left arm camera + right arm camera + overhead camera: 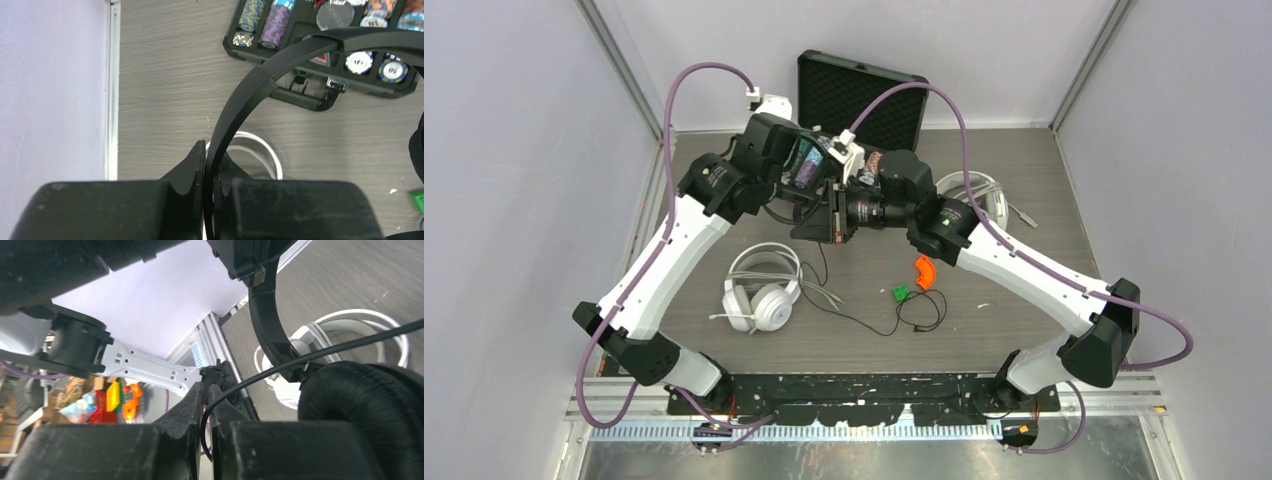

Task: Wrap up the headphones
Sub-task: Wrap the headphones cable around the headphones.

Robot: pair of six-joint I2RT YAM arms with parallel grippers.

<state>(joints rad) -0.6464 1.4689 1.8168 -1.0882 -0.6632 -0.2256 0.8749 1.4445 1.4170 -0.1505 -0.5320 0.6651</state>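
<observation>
Clamps the curved black plastic headband point(240, 97) of the small black headphones point(360, 415) in the left gripper point(212, 155); pinches their thin black cable point(320, 354) in the right gripper point(205, 390).

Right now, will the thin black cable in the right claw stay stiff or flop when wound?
Likely floppy: the thin black cable curves out of the right claw and lies in loose curls on the table. Thin and smooth-looking, it may slip through the pinch. The headband in the left claw looks stiffer.

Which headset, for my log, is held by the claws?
The black headset: left claw grips its headband, right claw its cable; both white headsets lie loose.
</observation>
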